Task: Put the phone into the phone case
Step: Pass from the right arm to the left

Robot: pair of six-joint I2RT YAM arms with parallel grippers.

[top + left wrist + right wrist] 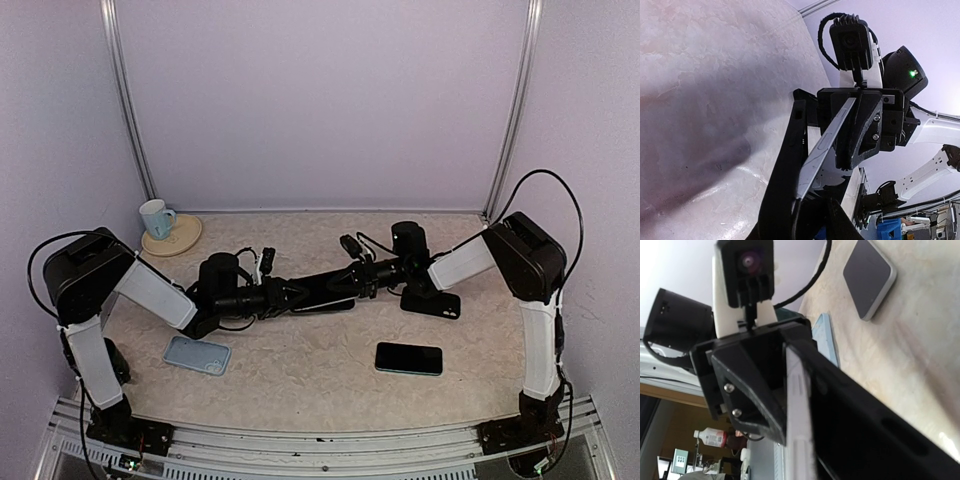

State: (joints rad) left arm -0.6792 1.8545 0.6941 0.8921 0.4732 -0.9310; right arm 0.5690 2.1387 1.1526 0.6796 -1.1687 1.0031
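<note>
From above, a pale ceramic mug (155,217) stands on a round tan coaster (180,238) in the far left corner. A light blue phone case (197,354) lies flat near the left arm, and the phone is not in it. A glossy black slab (408,358) lies at front right on the beige marbled tabletop (300,375), which is boxed in by pale lilac walls (320,100). Both arms fold low and reach inward. The left gripper (290,296) and right gripper (345,285) meet at mid-table on a slim silver-edged phone (323,304).

The left wrist view shows the phone (825,145) edge-on above the table, its far end pinched between the right gripper's black fingers.

The right wrist view shows the phone's edge (796,405) flat against that gripper's own finger, with the left gripper's fingers clamped on the other end.
</note>
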